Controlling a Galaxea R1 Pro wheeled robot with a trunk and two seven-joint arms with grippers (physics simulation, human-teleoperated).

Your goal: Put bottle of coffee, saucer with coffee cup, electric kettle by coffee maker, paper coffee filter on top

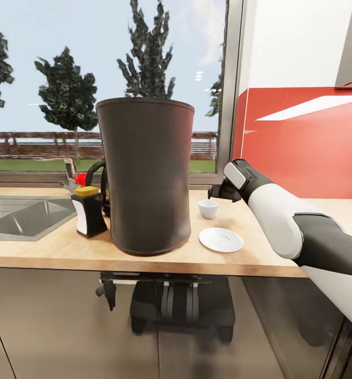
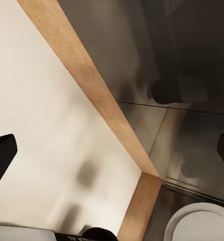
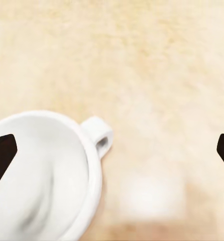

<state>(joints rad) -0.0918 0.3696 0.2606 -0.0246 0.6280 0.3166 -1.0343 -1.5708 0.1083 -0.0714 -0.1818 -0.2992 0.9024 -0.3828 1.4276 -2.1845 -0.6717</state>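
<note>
The tall dark grey coffee maker (image 1: 144, 176) stands mid-countertop (image 1: 49, 252). The bottle of coffee (image 1: 88, 210) with its yellow cap is at its left, and the electric kettle's black handle (image 1: 95, 173) pokes out from behind it. To its right sit the coffee cup (image 1: 207, 209) and, nearer the front edge, the bare saucer (image 1: 221, 239). My right gripper (image 1: 216, 192) hovers open just above and behind the cup (image 3: 46, 175), which lies off toward one fingertip (image 3: 1, 155). My left gripper (image 2: 112, 155) is open with nothing in it. The paper coffee filter and kitchen shelf are out of view.
A steel sink (image 1: 23, 216) with a tap is sunk into the counter at the left. A window runs behind, and a red backsplash (image 1: 302, 142) covers the right wall. Glossy cabinet fronts (image 1: 55, 326) drop below the edge. The left wrist view looks past a wooden edge (image 2: 102, 105).
</note>
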